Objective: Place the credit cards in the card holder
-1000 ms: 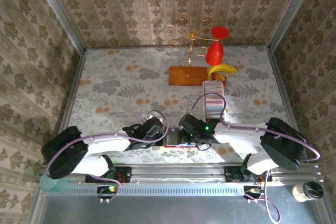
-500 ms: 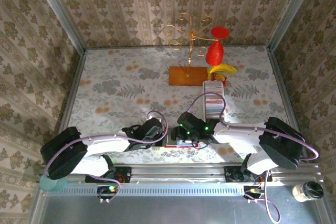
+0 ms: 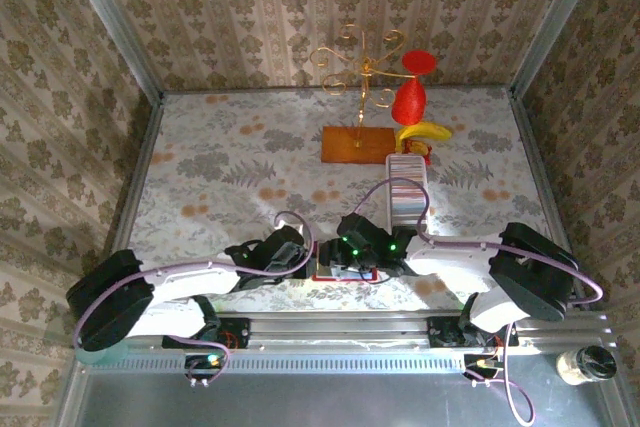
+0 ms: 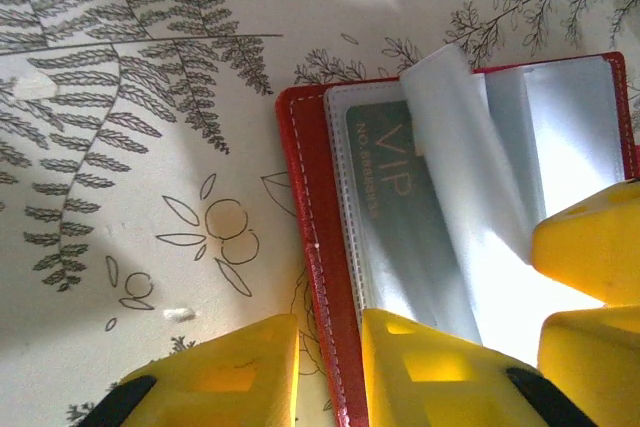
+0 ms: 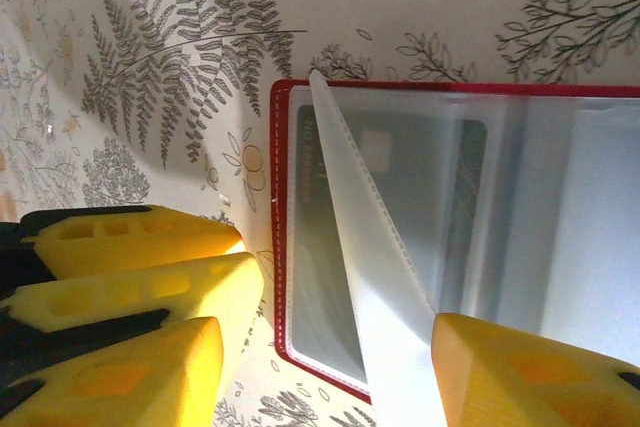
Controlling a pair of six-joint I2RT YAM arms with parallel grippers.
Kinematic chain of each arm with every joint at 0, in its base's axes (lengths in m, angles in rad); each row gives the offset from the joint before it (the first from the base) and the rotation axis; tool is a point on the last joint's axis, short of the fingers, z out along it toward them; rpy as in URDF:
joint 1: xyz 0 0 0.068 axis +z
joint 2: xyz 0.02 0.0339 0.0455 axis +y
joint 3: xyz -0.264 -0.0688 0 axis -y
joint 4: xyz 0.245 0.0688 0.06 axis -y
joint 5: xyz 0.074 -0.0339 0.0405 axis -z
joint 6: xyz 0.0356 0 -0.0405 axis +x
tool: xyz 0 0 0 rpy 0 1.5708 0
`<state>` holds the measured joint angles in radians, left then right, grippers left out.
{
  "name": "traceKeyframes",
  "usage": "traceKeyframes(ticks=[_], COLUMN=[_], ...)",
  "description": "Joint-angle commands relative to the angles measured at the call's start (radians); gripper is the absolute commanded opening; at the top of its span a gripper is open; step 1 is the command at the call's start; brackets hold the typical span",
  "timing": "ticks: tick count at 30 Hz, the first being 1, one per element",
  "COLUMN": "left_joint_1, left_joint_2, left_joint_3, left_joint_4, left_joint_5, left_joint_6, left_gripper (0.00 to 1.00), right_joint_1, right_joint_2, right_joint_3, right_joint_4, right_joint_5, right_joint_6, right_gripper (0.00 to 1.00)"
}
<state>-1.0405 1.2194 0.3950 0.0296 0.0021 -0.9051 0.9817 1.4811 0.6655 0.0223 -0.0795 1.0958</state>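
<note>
Top external view: card holder (image 3: 345, 274) open at the table's (image 3: 200, 167) near edge; right gripper (image 5: 330, 347), half open and empty, has shifted left over its clear sleeves (image 5: 370, 277); left gripper (image 4: 328, 335) barely parted astride the red edge, grip uncertain; a pocket is probably being readied.

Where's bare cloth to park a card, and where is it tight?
Bare: the left half of the table, from the left wall to the stand base; also the strip between the white tray and the right wall. Tight: near-edge centre, where the left end effector and right end effector meet at the card holder.
</note>
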Motion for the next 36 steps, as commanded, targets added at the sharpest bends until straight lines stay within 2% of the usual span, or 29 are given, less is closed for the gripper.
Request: traceKeyframes(ticks=[1, 7, 11, 19, 25, 28, 31, 34, 36], left_joint_1=[-0.009, -0.009, -0.008, -0.007, -0.005, 0.004, 0.024, 0.042, 0.053], left_joint_2=[-0.035, -0.14, -0.231, -0.356, -0.341, -0.319, -0.267, -0.186, -0.121], left_joint_3=[-0.021, -0.042, -0.043, -0.051, -0.01, 0.006, 0.042, 0.088, 0.127], left_joint_4=[-0.059, -0.181, -0.273, -0.35, -0.372, -0.332, -0.292, -0.245, -0.235], left_joint_5=[-0.052, -0.161, -0.225, -0.278, -0.273, -0.229, -0.155, -0.057, 0.0], left_joint_6=[-0.007, -0.04, -0.051, -0.055, -0.015, 0.021, 0.075, 0.14, 0.173], left_gripper=[0.24, 0.27, 0.36, 0.44, 0.49, 0.51, 0.54, 0.55, 0.55], right_joint_1=[0.014, 0.024, 0.025, 0.025, 0.0, -0.043, -0.107, -0.179, -0.226], right_joint_2=[0.015, 0.024, 0.034, 0.043, 0.021, -0.037, -0.141, -0.227, -0.277], right_joint_3=[-0.009, -0.004, -0.012, 0.006, 0.044, 0.07, 0.095, 0.102, 0.102], right_joint_4=[0.06, 0.107, 0.19, 0.271, 0.26, 0.148, 0.0, -0.108, -0.164], right_joint_5=[-0.012, -0.017, -0.039, -0.052, -0.067, -0.063, -0.034, -0.004, -0.033], right_joint_6=[0.026, 0.042, 0.065, 0.061, 0.007, -0.09, -0.287, -0.572, -0.829], right_gripper=[0.58, 0.58, 0.58, 0.58, 0.6, 0.6, 0.6, 0.6, 0.61])
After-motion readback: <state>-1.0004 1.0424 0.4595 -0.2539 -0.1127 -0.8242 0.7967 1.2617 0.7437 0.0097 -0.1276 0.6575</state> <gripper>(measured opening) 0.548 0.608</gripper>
